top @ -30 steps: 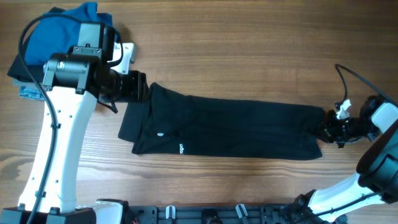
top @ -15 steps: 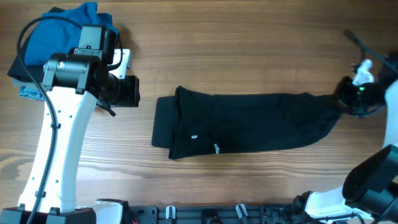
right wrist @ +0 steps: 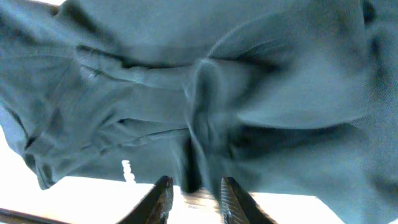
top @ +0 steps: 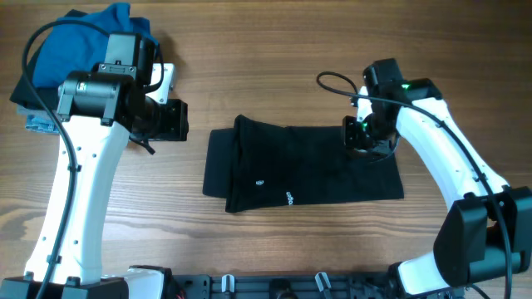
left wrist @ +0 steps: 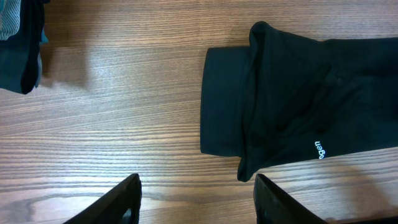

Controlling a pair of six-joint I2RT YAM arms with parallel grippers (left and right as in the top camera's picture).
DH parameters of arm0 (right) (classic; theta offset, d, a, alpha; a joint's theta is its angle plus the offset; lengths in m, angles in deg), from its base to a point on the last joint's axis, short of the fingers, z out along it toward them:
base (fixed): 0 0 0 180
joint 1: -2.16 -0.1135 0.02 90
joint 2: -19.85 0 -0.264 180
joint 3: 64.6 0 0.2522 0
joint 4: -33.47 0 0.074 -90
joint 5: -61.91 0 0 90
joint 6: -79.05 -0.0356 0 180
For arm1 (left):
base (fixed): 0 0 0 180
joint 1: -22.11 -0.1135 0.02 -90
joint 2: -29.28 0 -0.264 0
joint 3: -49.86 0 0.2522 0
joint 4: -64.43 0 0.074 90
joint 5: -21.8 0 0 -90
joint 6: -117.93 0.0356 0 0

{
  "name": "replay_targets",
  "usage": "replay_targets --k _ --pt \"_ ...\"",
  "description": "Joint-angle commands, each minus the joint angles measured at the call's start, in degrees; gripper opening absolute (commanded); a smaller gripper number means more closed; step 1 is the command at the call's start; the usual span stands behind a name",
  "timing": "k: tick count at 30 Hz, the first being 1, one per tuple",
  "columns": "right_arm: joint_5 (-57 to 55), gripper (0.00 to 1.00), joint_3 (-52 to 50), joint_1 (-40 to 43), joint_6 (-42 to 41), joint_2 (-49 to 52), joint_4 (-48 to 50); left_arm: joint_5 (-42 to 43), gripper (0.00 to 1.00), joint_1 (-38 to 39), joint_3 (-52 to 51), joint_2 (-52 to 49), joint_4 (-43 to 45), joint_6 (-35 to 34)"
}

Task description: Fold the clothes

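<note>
Overhead straight down on table (top: 274,66), left wrist above folded end of shirt (left wrist: 298,112), right wrist close, seemingly same shirt

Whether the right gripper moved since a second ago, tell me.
Yes. The right gripper moved left, from the table's right edge to over the black shirt.

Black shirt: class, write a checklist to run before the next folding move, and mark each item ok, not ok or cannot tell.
1. Left fingers open and empty: ok.
2. Left fingers off the shirt, over bare table: ok.
3. Right fingers hold fabric: ok, a ridge runs between them.
4. Shirt smooth: not ok, creased.
5. Folded edges aligned at right end: cannot tell, arm hides them.
6. Blue garment apart from shirt: ok.
</note>
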Motion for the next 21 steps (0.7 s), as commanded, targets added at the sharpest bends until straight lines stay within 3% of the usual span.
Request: replay_targets --k 1,3,6,10,13,17,19,21 --pt "1.2 0.40 -0.5 -0.7 -0.7 -0.2 0.9 -0.6 0.61 -0.4 0.0 1.1 0.2 -0.1" --pt "-1.4 0.42 -0.5 1.5 -0.7 -1.0 1.5 -0.6 0.62 -0.4 0.0 1.1 0.5 -0.1" --pt "-7.4 0.56 -0.5 6.8 -0.7 -0.8 1.4 -0.5 0.64 -0.4 0.0 1.1 1.5 -0.1" --pt "-8.1 0.20 -3.5 10.1 0.1 3.7 2.6 -0.6 0.64 -0.4 0.0 1.1 1.5 -0.1" --pt "-0.9 0.06 -8.3 9.6 3.6 6.6 3.4 -0.6 0.64 -0.4 0.0 1.1 1.8 -0.1" --pt "15.9 0.04 -10.6 4.1 23.8 4.8 -1.3 -0.6 0.65 -0.4 0.0 1.1 2.8 -0.1" --pt "15.3 0.04 -10.4 3.6 24.7 1.0 0.9 -0.6 0.66 -0.4 0.0 1.1 3.3 -0.1" --pt "11.8 0.17 -10.4 4.5 19.2 -2.8 6.5 -0.6 0.67 -0.4 0.0 1.1 3.5 -0.1"
